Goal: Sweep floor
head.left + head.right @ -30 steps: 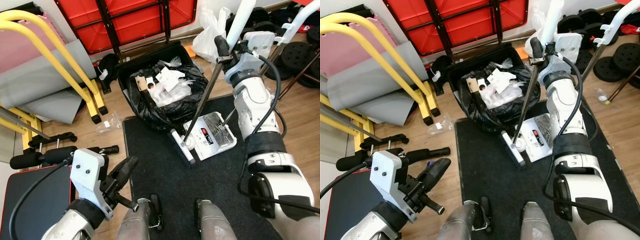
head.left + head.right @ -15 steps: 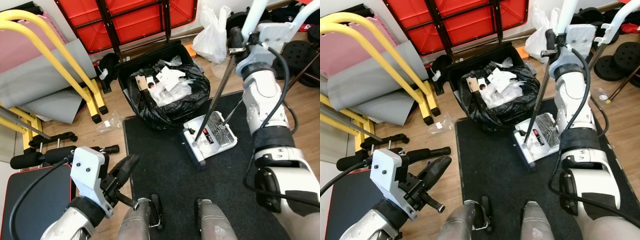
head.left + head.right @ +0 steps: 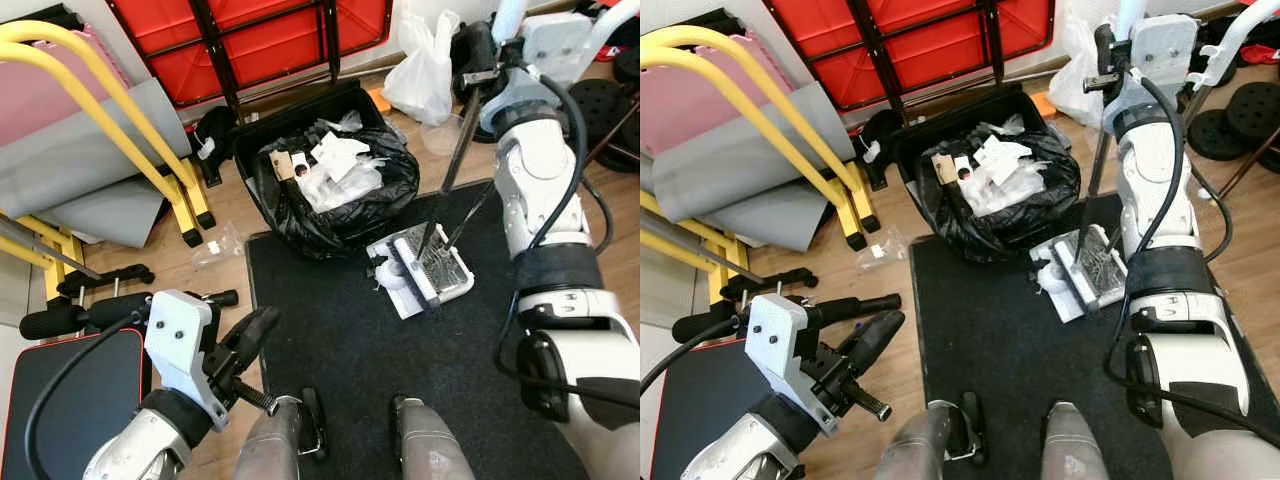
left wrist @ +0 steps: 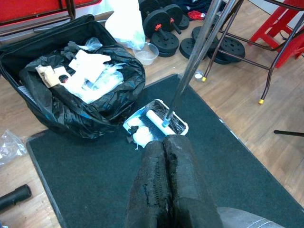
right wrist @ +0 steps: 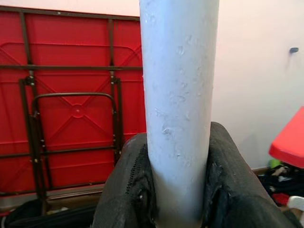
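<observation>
My right gripper is shut on the grey broom handle, high at the right; in the right wrist view the pole stands between both black fingers. The white broom head rests on the white dustpan, which lies on the black mat. A crumpled white wad sits at the pan's near edge. Behind it a black rubbish bag holds paper and plastic. My left gripper hangs low at the left, shut with nothing in it, its fingers pressed together.
A yellow frame with grey padding stands at the left, a red folded table against the back wall. A white plastic bag and weight plates lie at the back right. Black dumbbell bars lie beside the mat. My feet stand on the mat.
My right gripper has swung the broom to the right and away. The broom head slid from the mat in front of the bag up onto the dustpan. The left arm has not moved.
</observation>
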Motion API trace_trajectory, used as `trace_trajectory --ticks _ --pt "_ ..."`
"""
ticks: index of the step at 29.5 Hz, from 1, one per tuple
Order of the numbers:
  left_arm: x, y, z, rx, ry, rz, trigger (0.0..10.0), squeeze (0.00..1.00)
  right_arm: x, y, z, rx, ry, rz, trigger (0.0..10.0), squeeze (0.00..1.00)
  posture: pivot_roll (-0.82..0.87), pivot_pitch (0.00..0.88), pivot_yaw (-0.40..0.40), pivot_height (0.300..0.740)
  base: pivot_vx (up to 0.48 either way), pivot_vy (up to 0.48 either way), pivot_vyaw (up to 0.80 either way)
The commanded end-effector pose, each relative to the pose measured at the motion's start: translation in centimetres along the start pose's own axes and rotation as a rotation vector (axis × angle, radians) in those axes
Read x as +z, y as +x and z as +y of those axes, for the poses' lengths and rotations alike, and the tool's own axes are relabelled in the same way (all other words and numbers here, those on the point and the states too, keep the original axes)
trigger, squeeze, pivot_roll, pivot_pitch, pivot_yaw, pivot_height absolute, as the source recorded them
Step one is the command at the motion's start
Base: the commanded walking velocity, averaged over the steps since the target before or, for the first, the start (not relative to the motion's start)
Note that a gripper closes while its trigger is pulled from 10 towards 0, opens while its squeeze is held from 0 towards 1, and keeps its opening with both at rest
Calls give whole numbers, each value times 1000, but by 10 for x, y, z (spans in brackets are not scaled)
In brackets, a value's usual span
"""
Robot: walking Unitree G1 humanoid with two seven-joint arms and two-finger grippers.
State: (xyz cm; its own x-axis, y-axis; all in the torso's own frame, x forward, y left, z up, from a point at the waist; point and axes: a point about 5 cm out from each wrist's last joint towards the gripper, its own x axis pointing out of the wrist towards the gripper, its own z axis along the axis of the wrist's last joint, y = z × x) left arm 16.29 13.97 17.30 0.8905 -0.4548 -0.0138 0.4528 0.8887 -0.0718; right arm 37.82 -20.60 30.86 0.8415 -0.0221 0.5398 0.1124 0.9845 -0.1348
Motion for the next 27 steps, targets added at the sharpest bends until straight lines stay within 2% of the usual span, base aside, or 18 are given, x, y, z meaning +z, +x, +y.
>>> trace_trajectory --ticks 1,4,7,8,9,11,19,23,25,27 --pt "-3 -2 2 15 -10 14 10000 0 23 8 5 19 66 -89 10000 0 -78 321 81 740 0 0 0" --pt "-3 -2 2 16 -11 13 10000 0 35 11 15 46 242 -117 10000 0 -77 323 81 740 0 0 0" --pt "-3 -2 2 16 -11 13 10000 0 37 11 17 48 277 -117 10000 0 -77 323 81 740 0 0 0" --pt "-3 -2 2 15 -13 13 10000 0 34 9 25 74 300 -98 10000 0 -78 326 80 740 0 0 0" --pt "-3 -2 2 15 -13 13 10000 0 34 9 25 74 300 -98 10000 0 -78 326 80 740 0 0 0" --pt "-3 -3 1 12 -17 13 10000 0 21 4 44 111 351 -32 10000 0 -72 329 79 740 0 0 0" --pt "-2 -5 0 13 -21 13 10000 0 -1 -3 54 103 349 46 10000 0 -62 336 80 740 0 0 0" --pt "-2 -6 0 14 -23 15 10000 0 -8 -6 53 99 315 70 10000 0 -55 342 81 740 0 0 0" --pt "-1 -7 0 14 -24 17 10000 0 -8 -7 51 103 256 62 10000 0 -50 349 84 740 0 0 0" --pt "-1 -7 0 14 -24 17 10000 0 -8 -7 50 105 235 57 10000 0 -50 349 84 740 0 0 0"
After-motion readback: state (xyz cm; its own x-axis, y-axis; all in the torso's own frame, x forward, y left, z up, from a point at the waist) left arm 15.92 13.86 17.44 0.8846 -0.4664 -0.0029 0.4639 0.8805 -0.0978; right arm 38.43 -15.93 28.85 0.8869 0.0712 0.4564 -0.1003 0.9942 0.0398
